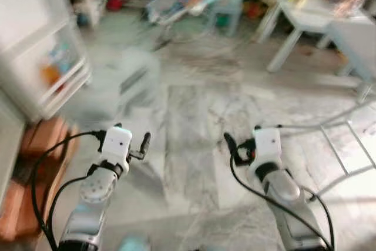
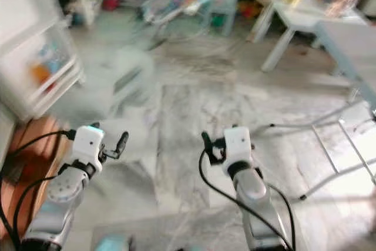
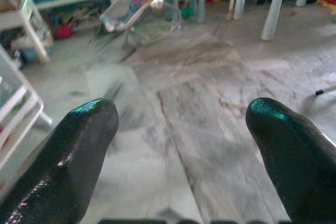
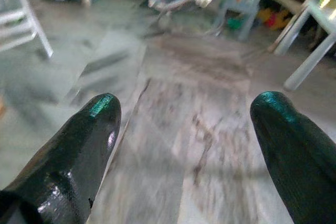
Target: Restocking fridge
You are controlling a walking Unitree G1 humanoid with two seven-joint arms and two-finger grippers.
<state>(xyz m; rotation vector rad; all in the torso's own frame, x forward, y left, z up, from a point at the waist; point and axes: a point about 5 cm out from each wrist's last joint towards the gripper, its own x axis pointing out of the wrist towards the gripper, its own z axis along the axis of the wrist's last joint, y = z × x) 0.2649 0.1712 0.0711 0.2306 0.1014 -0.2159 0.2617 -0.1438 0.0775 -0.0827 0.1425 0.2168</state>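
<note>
Both arms reach forward over grey marble floor (image 1: 194,116). The left gripper (image 3: 181,124) and right gripper (image 4: 184,114) are each spread wide, holding nothing. Ahead and to the left of the left gripper stands the white fridge door (image 1: 44,57), its shelves holding blurred items. A white bench (image 1: 311,16) stands far ahead of the right gripper.

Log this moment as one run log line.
phase: walking, view blurred | left tool: open, empty | right tool: open, empty | ahead: marble floor, baby bouncer, white table
</note>
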